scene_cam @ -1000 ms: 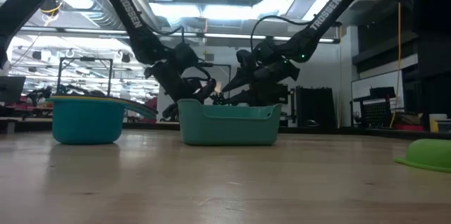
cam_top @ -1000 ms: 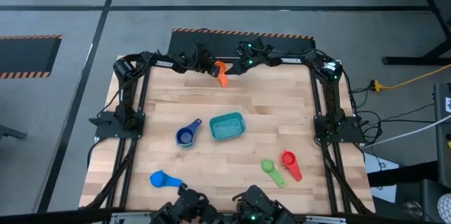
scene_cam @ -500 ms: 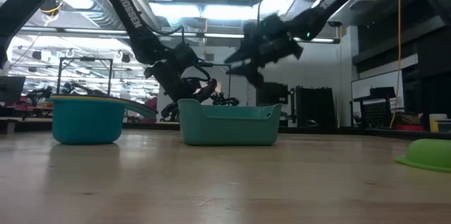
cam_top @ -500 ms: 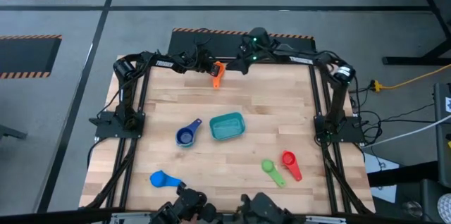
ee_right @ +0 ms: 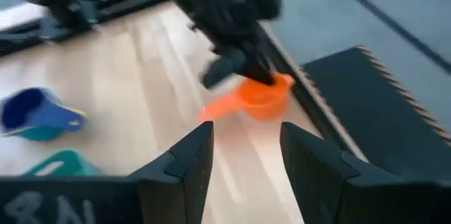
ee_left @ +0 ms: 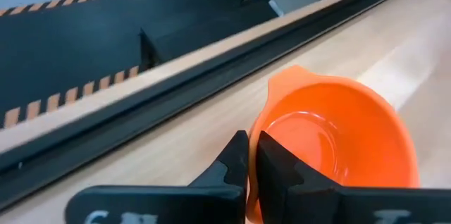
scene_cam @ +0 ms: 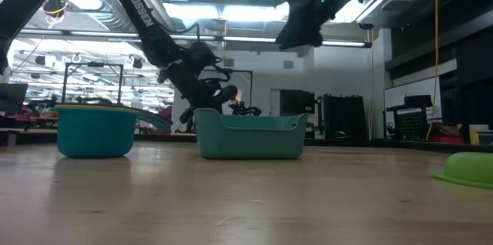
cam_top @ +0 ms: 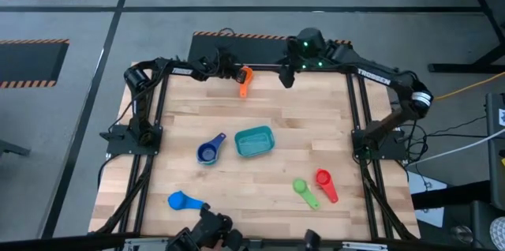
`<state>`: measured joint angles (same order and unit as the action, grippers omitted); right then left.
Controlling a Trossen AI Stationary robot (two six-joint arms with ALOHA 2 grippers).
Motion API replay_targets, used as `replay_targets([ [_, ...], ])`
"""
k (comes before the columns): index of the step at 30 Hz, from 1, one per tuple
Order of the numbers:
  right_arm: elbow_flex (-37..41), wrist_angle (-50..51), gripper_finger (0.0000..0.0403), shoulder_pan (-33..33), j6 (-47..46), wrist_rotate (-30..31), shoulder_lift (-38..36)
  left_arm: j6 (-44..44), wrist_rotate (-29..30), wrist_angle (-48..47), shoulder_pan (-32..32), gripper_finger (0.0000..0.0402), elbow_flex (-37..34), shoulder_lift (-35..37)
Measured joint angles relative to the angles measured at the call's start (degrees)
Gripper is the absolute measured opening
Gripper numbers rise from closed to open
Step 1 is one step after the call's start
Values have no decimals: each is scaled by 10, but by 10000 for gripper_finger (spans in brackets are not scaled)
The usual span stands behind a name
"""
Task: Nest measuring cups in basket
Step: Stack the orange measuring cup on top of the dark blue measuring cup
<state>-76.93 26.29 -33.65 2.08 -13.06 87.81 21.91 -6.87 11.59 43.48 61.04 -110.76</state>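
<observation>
Now I am holding the orange cup (cam_top: 245, 77) with my left pincer (ee_left: 250, 171), squeezing its rim tight at the far edge of the desk (cam_top: 316, 125). The cup is sitting up off the wood, with its handle (cam_top: 244, 90) pointing toward the middle of the desk. My right pincer (cam_top: 287, 78) is hanging in the air near that same far edge, just beside the orange cup but not touching it, and its two fingers (ee_right: 184, 159) are standing wide apart with nothing between them.

The teal basket (cam_top: 254, 141) is sitting in the middle of the desk. Just beside it, toward my left arm, the dark blue cup (cam_top: 208, 152) is sitting, and it seems to be tucked inside a teal cup. A light blue cup (cam_top: 182, 200) is lying near the front edge on my left side. The green cup (cam_top: 303, 190) and the red cup (cam_top: 325, 182) are lying side by side toward my right arm, well apart from the basket.
</observation>
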Motion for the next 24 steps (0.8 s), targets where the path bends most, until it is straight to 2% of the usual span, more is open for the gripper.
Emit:
replay_targets([
  [3,22,-2,169,15,1,32,-11,0,-20,0,0,4,0,25],
  [10,113,-70,169,46,-26,29,-14,-30,-73,-25,0,3,0,137],
  [18,189,-183,169,78,-33,-4,-14,-46,-59,-59,-15,3,0,289],
  [24,241,-364,169,109,-35,-34,-14,-49,-32,-59,-38,3,0,366],
])
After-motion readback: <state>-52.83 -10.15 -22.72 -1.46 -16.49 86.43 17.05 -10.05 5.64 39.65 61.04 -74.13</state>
